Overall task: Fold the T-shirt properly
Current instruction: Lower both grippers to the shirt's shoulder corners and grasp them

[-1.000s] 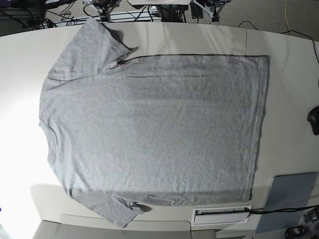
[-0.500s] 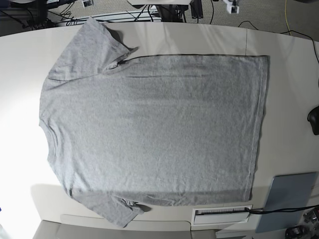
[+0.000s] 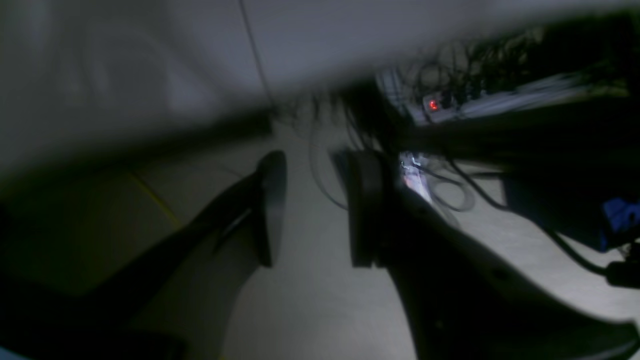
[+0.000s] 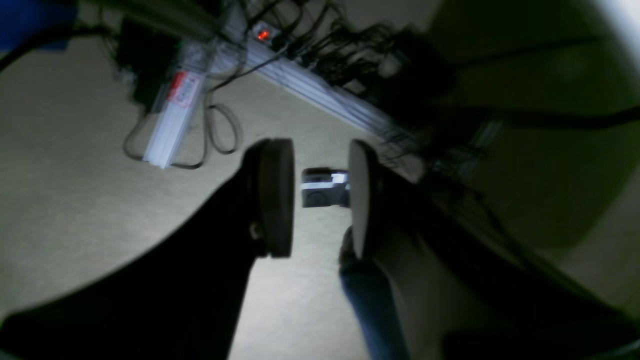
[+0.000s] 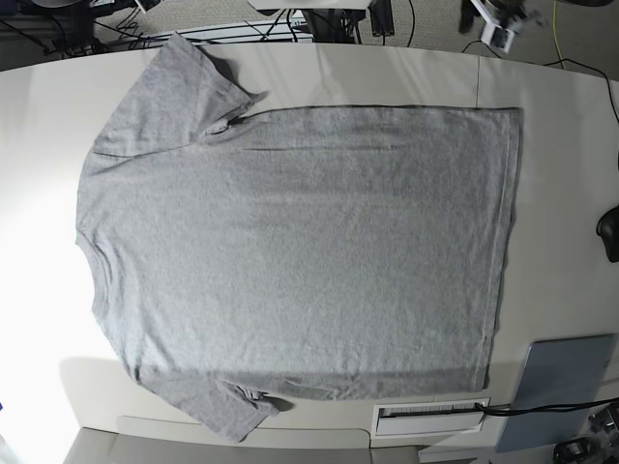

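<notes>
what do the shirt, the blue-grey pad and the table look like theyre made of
Shirt: soft knit, probably cotton jersey; speckled heather grey, matte, with fine wrinkles and stitched hems.
Pad: flat and apparently stiff, possibly plastic or board; even blue-grey face, straight edges, no creases.
Table: hard, smooth off-white top, perhaps laminate; a slight sheen and a thin seam between panels.

- The left gripper [image 5: 500, 29], a blurred white shape at the base view's top edge, now sits further right than half a second ago, above the table's [image 5: 387, 72] far rim.
- One second ago a dark arm part showed at the upper left; that spot now shows only floor cables [image 5: 126, 14].
</notes>
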`<control>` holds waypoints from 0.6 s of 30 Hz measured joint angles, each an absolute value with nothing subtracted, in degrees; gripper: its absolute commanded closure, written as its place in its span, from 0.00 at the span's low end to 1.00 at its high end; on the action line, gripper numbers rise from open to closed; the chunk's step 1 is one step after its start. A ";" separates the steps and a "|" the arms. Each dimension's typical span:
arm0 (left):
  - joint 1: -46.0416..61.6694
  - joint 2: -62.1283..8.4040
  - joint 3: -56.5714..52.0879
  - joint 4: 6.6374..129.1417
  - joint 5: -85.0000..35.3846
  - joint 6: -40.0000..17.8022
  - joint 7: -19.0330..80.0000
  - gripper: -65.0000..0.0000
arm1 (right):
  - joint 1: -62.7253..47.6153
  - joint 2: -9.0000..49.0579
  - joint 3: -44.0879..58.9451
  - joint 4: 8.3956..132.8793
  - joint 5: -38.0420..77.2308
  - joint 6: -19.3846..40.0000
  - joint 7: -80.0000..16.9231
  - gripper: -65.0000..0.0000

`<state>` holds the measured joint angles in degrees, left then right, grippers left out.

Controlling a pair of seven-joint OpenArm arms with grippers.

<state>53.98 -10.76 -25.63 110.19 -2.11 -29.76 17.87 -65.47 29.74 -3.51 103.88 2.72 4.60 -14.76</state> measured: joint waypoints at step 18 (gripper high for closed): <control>44.84 -27.68 -22.68 118.34 6.74 -30.26 17.52 0.63 | -67.64 32.10 -3.44 125.95 -22.44 -10.68 -20.95 0.71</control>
<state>44.84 -27.68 -22.68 118.34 6.74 -30.26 17.52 -67.64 32.10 -3.44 125.95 -22.44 -10.68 -20.95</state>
